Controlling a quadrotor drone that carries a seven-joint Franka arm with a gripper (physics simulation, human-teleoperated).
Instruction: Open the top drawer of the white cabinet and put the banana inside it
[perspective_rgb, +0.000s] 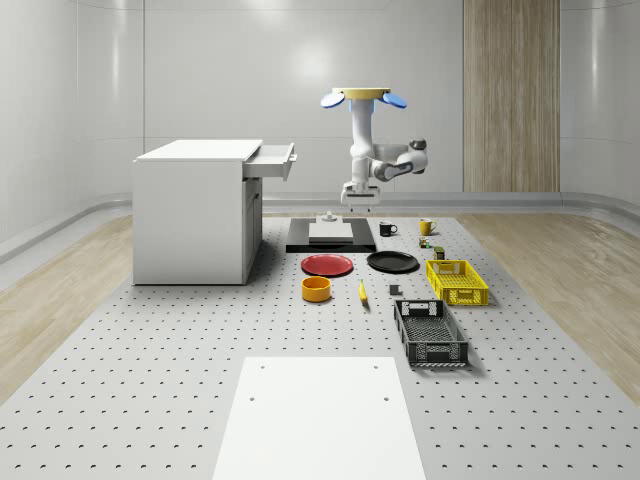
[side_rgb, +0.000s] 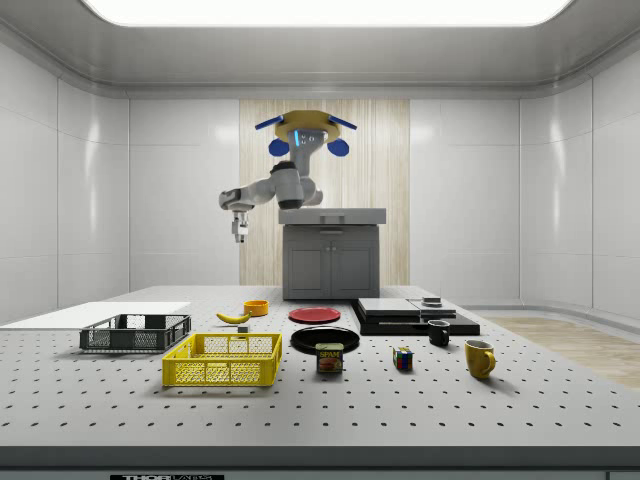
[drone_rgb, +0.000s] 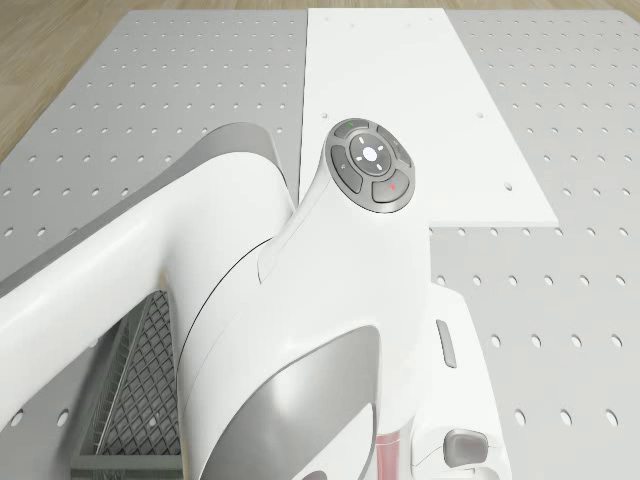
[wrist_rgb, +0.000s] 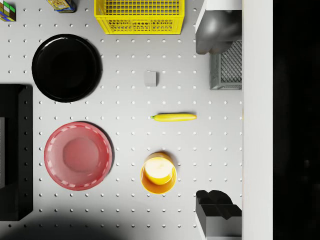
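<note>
The white cabinet (perspective_rgb: 190, 215) stands at the whole-scene view's left, and its top drawer (perspective_rgb: 272, 158) is pulled out. On the table between the orange bowl (perspective_rgb: 317, 289) and the black crate (perspective_rgb: 430, 334) lies the yellow banana (perspective_rgb: 362, 291), also seen as the banana (wrist_rgb: 174, 117) and the banana (side_rgb: 233, 318). The drone (perspective_rgb: 362, 97) hovers to the right of the open drawer, above the table. My gripper (perspective_rgb: 357, 196) hangs high over the table and points down. It is open, with both fingers (wrist_rgb: 215, 30) wide apart and nothing between them, beside the banana far below.
A red plate (perspective_rgb: 327, 265), black plate (perspective_rgb: 392, 262), yellow basket (perspective_rgb: 457, 281), black slab (perspective_rgb: 331, 236), two mugs (perspective_rgb: 387, 229) and small items sit around the banana. A white sheet (perspective_rgb: 319, 418) covers the near table. The arm (drone_rgb: 280, 330) spans the drone view.
</note>
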